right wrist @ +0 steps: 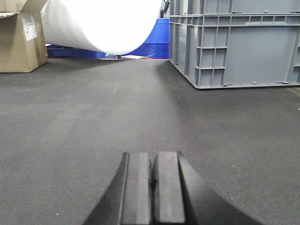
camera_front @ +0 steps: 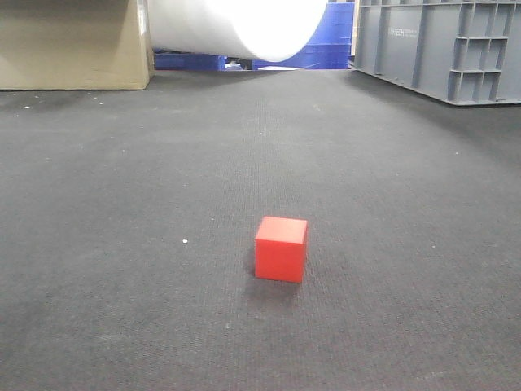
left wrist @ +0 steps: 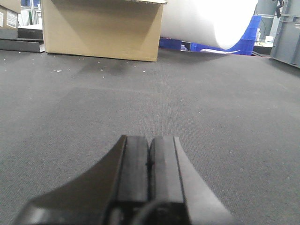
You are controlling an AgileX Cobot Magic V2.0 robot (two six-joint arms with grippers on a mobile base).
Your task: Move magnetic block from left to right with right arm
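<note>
**Red cube alone on the mat, both grippers closed and empty**

We note the magnetic block [camera_front: 281, 249] in the front-facing view: a small bright-red cube, matte, with sharp edges and no markings on the three faces we can see. It sits flat on the dark textured mat [camera_front: 122, 309], near the camera and roughly at the centre of the view, turned slightly so that its top, front and a narrow right face show. A faint shadow lies at its base. Nothing touches it, and the mat around it is bare apart from a few pale specks, one just to its left.

At the far edge of the mat we see a cardboard box [camera_front: 73, 45] on the far left, a large white roll [camera_front: 240, 28] in the far middle with blue crates [camera_front: 326, 49] behind it, and a grey plastic crate [camera_front: 444, 49] on the far right. All are well apart from the cube, and none lies between it and the near side.

The left gripper [left wrist: 150, 154] appears at the bottom of the left wrist view with its two black fingers pressed together, nothing between them, well above the mat. The right gripper [right wrist: 152, 173] looks the same in the right wrist view: fingers together, empty. The cube does not show in either wrist view, so we cannot tell how it lies relative to either gripper.
</note>
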